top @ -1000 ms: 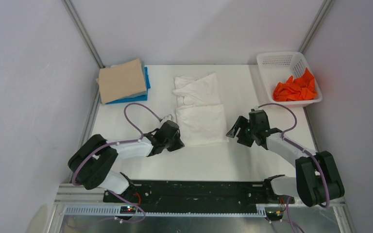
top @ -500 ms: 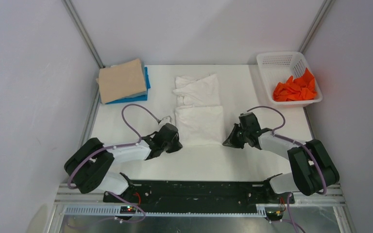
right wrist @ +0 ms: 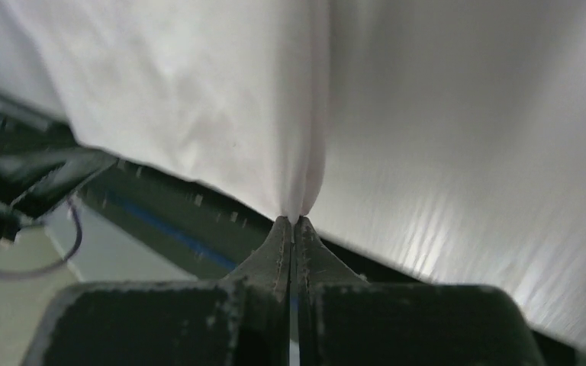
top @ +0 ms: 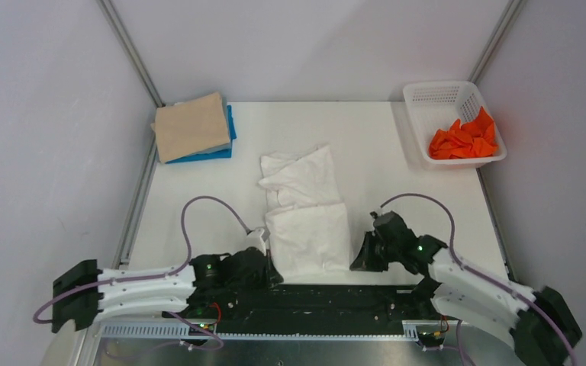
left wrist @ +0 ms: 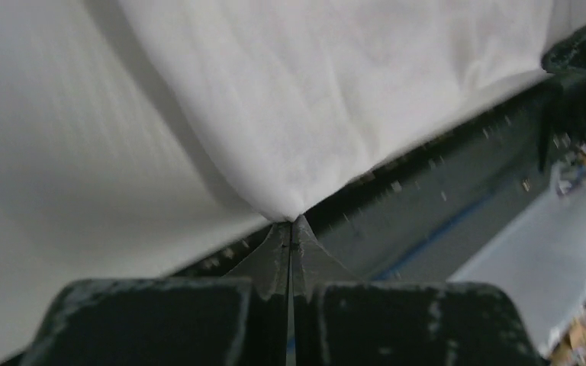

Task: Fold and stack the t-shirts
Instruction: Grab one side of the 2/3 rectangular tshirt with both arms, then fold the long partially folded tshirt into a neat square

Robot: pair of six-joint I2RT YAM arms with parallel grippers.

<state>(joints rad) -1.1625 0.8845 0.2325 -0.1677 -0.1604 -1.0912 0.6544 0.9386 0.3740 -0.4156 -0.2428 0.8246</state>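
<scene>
The white t-shirt lies partly folded in the middle of the table, its near edge at the table's front. My left gripper is shut on the shirt's near left corner. My right gripper is shut on its near right corner. A beige-tan t-shirt lies folded on a blue t-shirt at the back left. An orange t-shirt sits crumpled in the basket.
The white lattice basket stands at the back right corner. Metal frame posts rise at the back corners. The black mounting rail runs along the near edge, just below the shirt's hem.
The right gripper closed on the shirt's near right corner. Both arms pulled back toward the near edge, dragging the white shirt toward the front of the table.
</scene>
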